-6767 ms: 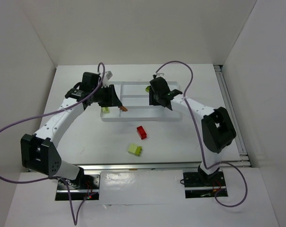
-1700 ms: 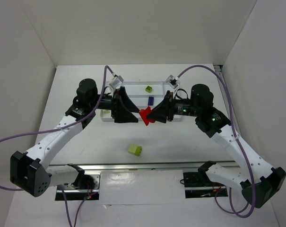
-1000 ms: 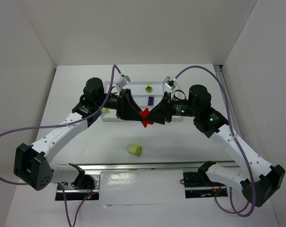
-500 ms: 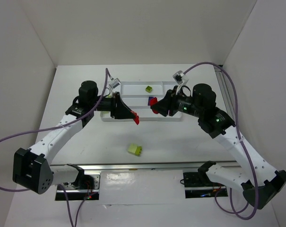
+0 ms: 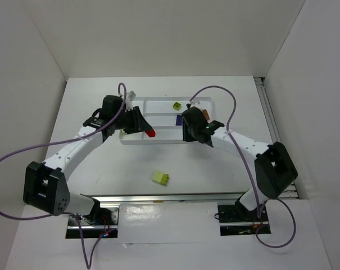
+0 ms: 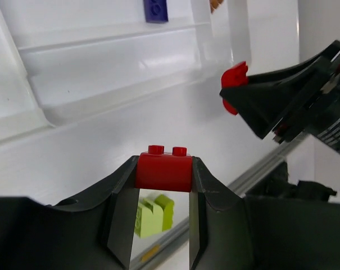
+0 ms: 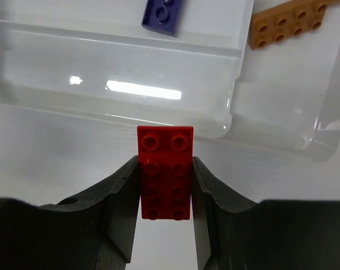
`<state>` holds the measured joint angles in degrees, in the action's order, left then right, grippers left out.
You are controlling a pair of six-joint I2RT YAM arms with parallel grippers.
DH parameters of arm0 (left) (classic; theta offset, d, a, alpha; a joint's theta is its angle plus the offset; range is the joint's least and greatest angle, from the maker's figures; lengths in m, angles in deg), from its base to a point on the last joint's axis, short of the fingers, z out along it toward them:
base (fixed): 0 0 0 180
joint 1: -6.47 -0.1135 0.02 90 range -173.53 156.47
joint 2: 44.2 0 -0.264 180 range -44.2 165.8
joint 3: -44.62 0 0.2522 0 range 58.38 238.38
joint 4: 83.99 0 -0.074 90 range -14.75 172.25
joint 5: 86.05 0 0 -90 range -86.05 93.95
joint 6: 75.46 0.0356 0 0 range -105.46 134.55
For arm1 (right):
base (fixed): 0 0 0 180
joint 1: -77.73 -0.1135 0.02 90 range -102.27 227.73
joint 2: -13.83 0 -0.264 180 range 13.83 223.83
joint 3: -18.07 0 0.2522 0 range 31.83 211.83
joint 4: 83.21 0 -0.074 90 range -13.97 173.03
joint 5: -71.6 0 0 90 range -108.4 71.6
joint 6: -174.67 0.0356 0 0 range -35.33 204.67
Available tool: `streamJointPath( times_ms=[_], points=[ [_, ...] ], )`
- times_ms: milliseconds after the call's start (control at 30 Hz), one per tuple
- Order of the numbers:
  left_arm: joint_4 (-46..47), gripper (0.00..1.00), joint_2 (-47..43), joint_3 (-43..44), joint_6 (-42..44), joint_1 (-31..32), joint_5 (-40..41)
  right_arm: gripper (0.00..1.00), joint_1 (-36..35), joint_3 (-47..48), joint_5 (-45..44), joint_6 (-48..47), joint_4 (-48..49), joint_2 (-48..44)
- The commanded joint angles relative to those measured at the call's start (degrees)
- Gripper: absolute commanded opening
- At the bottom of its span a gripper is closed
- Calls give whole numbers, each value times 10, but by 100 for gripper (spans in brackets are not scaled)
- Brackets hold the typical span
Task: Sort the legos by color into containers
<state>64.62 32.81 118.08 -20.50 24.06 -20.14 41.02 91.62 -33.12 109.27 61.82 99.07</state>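
Since both arms carry red pieces, they converge on the near side of the white tray (image 5: 164, 142). That seems the reason for the crowding: the two reds presumably belong in one compartment. The left gripper (image 6: 164, 170) pinches a small red brick (image 6: 164, 162) by its ends, studs up, at about 7 o'clock of the tray's centre. The right gripper (image 7: 165, 164) is pressed onto the long sides of a flat red plate (image 7: 165, 145), studs facing its camera, at about 5 o'clock, close to the near wall. Other colours already occupy cells: a lime brick (image 5: 176, 105) at 12 o'clock, a purple piece (image 5: 179, 119) near the centre, and an orange plate (image 7: 288, 22) in a cell at 3 o'clock. A yellow-green brick (image 5: 161, 178) lies loose on the table (image 5: 102, 169), well apart at 6 o'clock, likely awaiting its turn.
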Motion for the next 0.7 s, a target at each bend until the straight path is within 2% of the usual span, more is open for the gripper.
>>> streamJointPath(
  times_ms=[0, 100, 200, 400, 533, 567, 633, 667],
  points=[
    [13, 0, 37, 26, -22, 22, 70, 27, -8, 55, -51, -8, 46, 44],
    [44, 0, 70, 18, -48, 28, 73, 27, -8, 108, -46, -22, 46, 95],
    [31, 0, 131, 60, -60, 34, 93, 28, -13, 145, -46, -32, 30, 163],
    [45, 0, 193, 81, -72, 39, 106, 29, -13, 151, -35, -32, 52, 201],
    [31, 0, 214, 116, -72, 45, 134, 36, -13, 151, -35, -32, 57, 208],
    [25, 0, 214, 116, -72, 45, 140, 39, -13, 151, -35, -32, 57, 208],
    [25, 0, 226, 131, -72, 50, 140, 60, -13, 151, -35, -32, 57, 208],
    [17, 0, 227, 131, -72, 50, 140, 64, -13, 151, -35, -32, 57, 208]
  ],
)
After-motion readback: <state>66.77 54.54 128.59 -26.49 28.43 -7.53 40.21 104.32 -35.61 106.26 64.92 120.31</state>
